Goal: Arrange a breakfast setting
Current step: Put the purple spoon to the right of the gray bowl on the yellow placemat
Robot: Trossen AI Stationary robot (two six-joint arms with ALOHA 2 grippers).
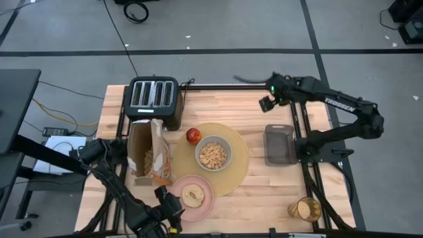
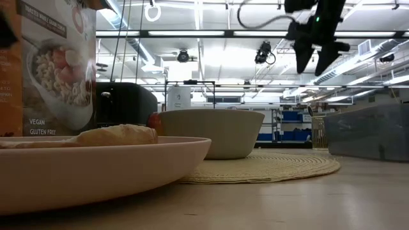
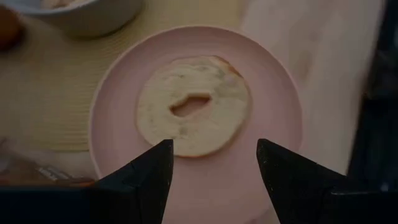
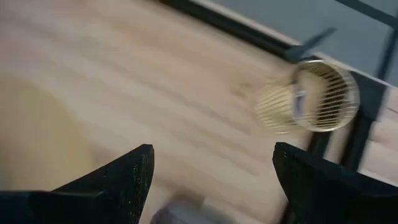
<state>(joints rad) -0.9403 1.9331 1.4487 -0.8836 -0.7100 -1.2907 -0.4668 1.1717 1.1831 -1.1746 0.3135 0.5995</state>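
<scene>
A round tan placemat [image 1: 238,165] lies mid-table. On it stand a grey-green bowl [image 1: 213,153] of cereal and a red apple [image 1: 193,135]. At its near edge sits a pink plate [image 3: 124,87], with a toast round [image 3: 194,106] lying flat on it. My left gripper [image 3: 214,174] hovers open just above the plate's near side [image 1: 173,203], touching nothing. My right gripper [image 4: 211,174] is open and empty, high over the table's far right part [image 1: 266,104]. An amber tumbler [image 1: 305,209] stands at the near right corner, and a gold wire basket shows blurred in the right wrist view [image 4: 311,99].
A black four-slot toaster [image 1: 155,99] stands at the far left. An open cereal box [image 1: 149,152] stands in front of it, left of the placemat. A grey rectangular container [image 1: 280,144] sits right of the placemat. Bare wood lies between the plate and the tumbler.
</scene>
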